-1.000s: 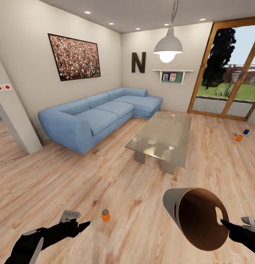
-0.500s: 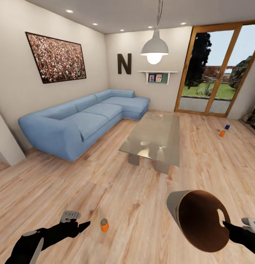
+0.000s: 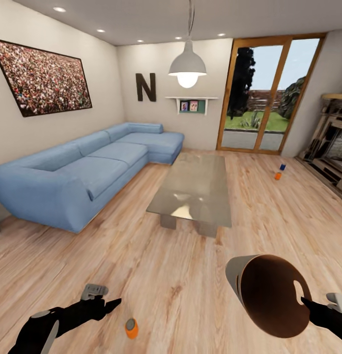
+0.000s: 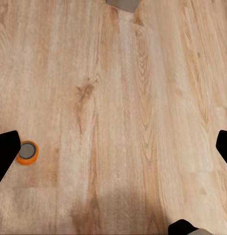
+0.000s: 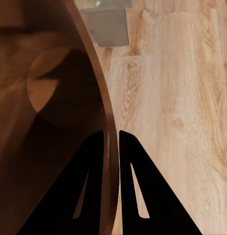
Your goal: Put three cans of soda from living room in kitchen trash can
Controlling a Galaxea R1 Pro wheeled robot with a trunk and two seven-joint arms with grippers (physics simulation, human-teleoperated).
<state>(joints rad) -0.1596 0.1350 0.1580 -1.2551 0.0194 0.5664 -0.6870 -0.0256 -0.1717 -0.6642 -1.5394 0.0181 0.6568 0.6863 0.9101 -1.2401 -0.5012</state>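
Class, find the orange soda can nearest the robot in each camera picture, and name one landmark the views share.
Head view: orange soda can standing on the wood floor, near the bottom edge, just ahead of the left gripper.
Left wrist view: same can seen from above, beside one gripper finger.
Right wrist view: not in this picture.
Shared landmark: the wood floor.

Right gripper (image 5: 111,142): two dark fingers (image 5: 135,181) closed on the thin rim of the bin (image 5: 40,98), one finger inside the wall, one outside. Bin interior is tan-brown, wood-like; its round bottom shows as a paler disc partly in shadow (finger shadow falls across it). Beyond the rim, light wood floor (image 5: 177,98), grain running along the planks. A grey block (image 5: 109,27) stands on the floor past the bin's edge.
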